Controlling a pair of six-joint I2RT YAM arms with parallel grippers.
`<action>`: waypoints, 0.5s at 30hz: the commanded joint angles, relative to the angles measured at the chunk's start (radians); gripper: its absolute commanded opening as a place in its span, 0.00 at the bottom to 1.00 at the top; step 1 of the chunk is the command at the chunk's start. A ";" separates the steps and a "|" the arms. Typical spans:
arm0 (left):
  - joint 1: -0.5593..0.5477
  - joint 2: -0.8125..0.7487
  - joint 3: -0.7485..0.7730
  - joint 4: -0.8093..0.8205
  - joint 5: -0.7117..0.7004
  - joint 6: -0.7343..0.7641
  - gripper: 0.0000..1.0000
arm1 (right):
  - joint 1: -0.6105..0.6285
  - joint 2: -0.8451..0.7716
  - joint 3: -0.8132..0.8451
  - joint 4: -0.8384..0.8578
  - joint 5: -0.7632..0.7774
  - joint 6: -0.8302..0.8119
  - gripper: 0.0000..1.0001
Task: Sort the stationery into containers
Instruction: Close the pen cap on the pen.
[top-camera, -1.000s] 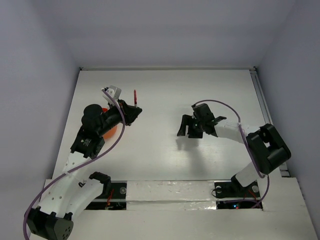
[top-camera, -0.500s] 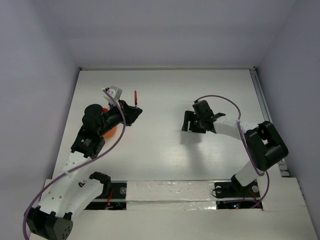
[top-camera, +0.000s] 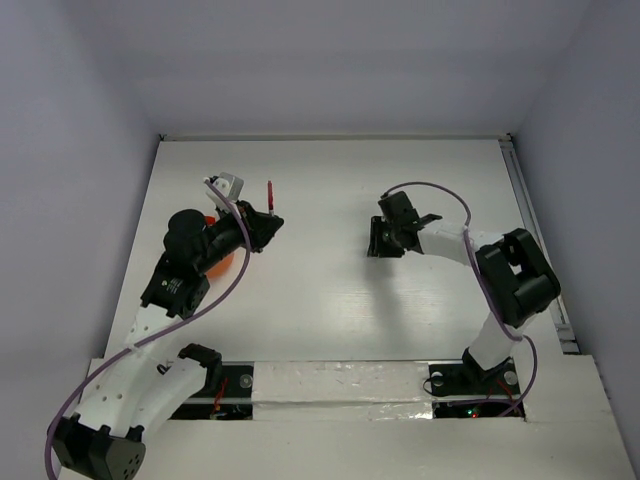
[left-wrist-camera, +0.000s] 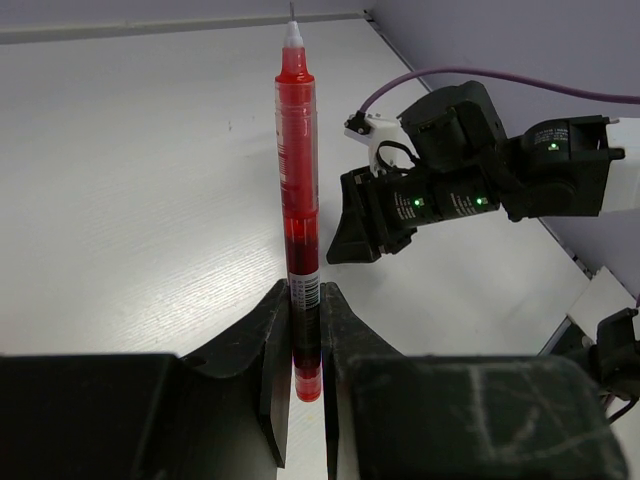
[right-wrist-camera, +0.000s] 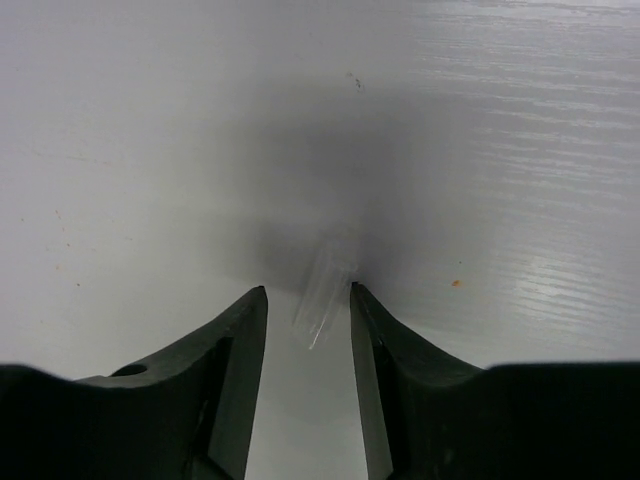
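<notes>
We find no text, brand, number or sign that we can read in any of the 3 views. The slim red translucent plastic pen (left-wrist-camera: 297, 190) carries a small white label (left-wrist-camera: 305, 290) with dark bars low on its barrel, just above the left gripper (left-wrist-camera: 306, 330); its marks are too small for us to make out.

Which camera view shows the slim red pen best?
Left wrist: the slim red translucent plastic pen shows at full length, pinched near its base by the left end effector. Top external shows only a thin red sliver; right wrist misses it.
</notes>
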 joint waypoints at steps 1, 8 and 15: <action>-0.009 -0.026 0.041 0.022 -0.012 0.017 0.00 | -0.005 0.032 0.045 -0.074 0.035 -0.047 0.43; -0.019 -0.036 0.041 0.024 -0.013 0.017 0.00 | 0.004 0.093 0.099 -0.185 0.155 -0.105 0.38; -0.039 -0.047 0.041 0.022 -0.022 0.019 0.00 | 0.070 0.159 0.163 -0.268 0.219 -0.103 0.40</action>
